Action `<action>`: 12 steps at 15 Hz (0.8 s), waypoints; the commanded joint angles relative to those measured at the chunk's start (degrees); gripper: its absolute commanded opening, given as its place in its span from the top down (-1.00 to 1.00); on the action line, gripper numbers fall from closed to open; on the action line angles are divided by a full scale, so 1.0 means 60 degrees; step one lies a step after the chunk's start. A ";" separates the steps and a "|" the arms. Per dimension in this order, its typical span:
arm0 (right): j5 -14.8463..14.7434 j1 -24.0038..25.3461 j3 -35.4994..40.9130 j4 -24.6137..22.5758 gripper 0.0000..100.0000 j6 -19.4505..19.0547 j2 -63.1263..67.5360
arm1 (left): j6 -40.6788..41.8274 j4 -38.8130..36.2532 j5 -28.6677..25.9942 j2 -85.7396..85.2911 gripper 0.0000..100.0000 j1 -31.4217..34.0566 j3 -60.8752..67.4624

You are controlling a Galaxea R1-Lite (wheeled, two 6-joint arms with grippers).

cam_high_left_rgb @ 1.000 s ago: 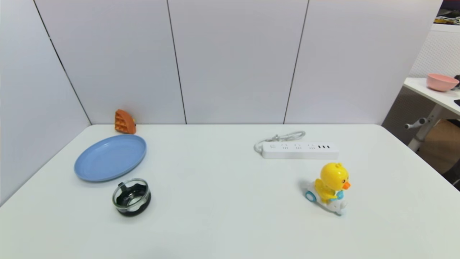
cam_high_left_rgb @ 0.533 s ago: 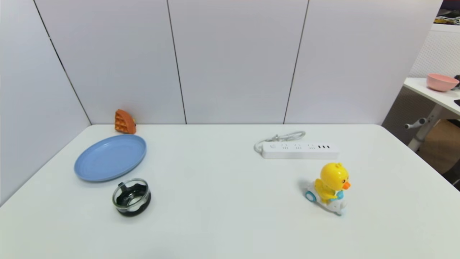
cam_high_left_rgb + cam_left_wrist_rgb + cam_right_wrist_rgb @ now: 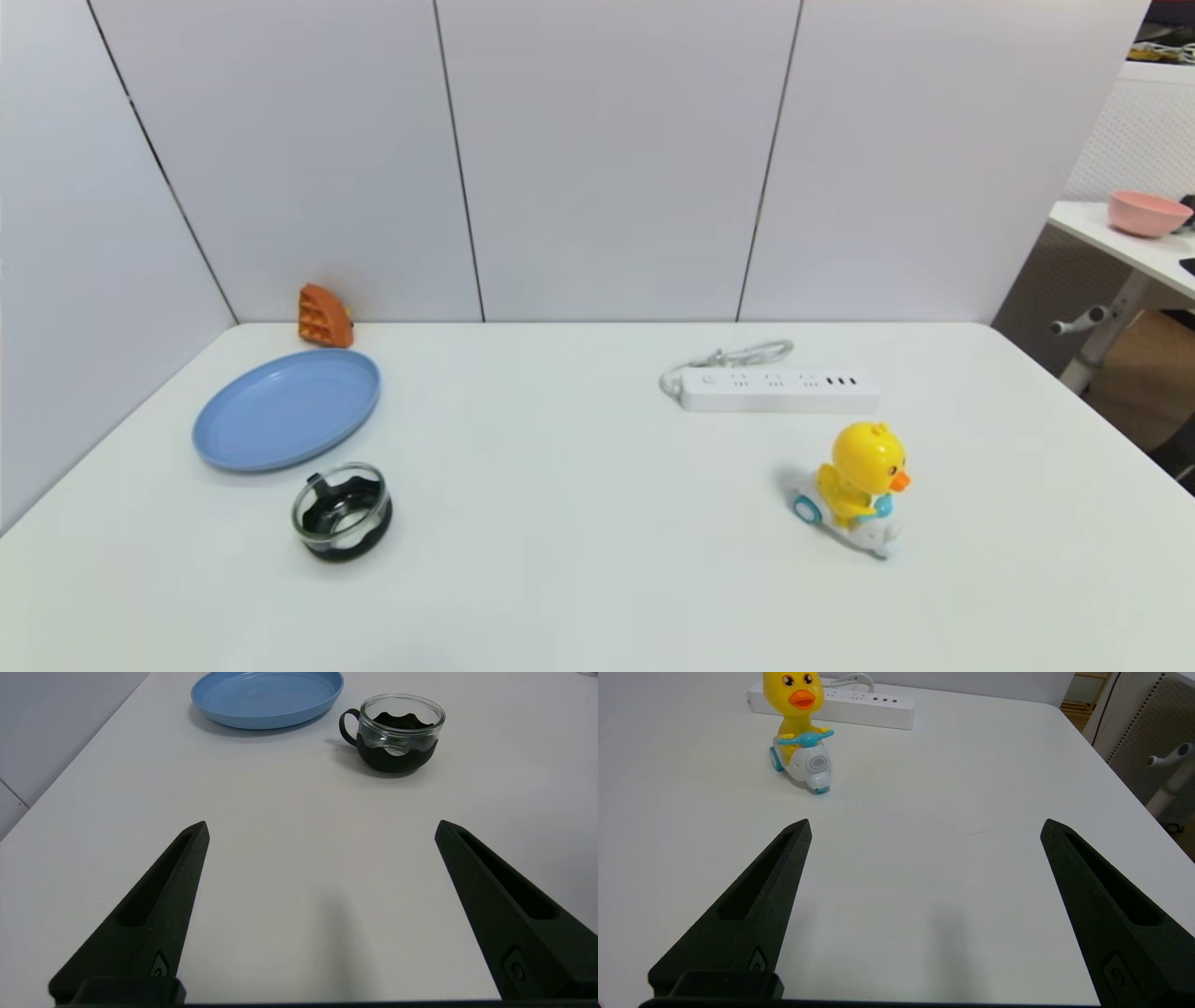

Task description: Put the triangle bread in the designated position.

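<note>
The triangle bread [image 3: 323, 317], a small orange-brown wedge showing its waffle grid, leans against the back wall at the far left, just behind the blue plate [image 3: 286, 408]. Neither arm shows in the head view. My left gripper [image 3: 322, 826] hangs open over bare table near the front, well short of the glass cup [image 3: 396, 732] and the blue plate [image 3: 266, 697]. My right gripper [image 3: 927, 823] is open too, over the front right of the table, with the duck toy [image 3: 801, 728] ahead of it.
A glass cup with a black sleeve [image 3: 341, 511] stands in front of the plate. A white power strip [image 3: 780, 388] with its cable lies at the back right, and a yellow duck on a scooter [image 3: 857, 485] stands in front of it. Wall panels close the back and left.
</note>
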 commanded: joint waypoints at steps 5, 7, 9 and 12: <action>0.0004 0.0013 0.0015 -0.0008 -1.00 -0.0003 0.0000 | 0.0006 0.0005 0.0000 0.0012 -1.00 -0.0008 0.0006; 0.0004 0.0013 0.0015 -0.0008 -1.00 -0.0003 0.0000 | 0.0006 0.0005 0.0000 0.0026 -1.00 0.0007 -0.0009; 0.0004 -0.0001 0.0015 -0.0008 -1.00 -0.0003 0.0000 | 0.0006 0.0005 0.0000 0.0026 -1.00 -0.0008 -0.0009; 0.0004 0.0013 0.0015 -0.0008 -1.00 -0.0018 0.0000 | 0.0006 0.0005 0.0000 0.0012 -1.00 -0.0008 -0.0009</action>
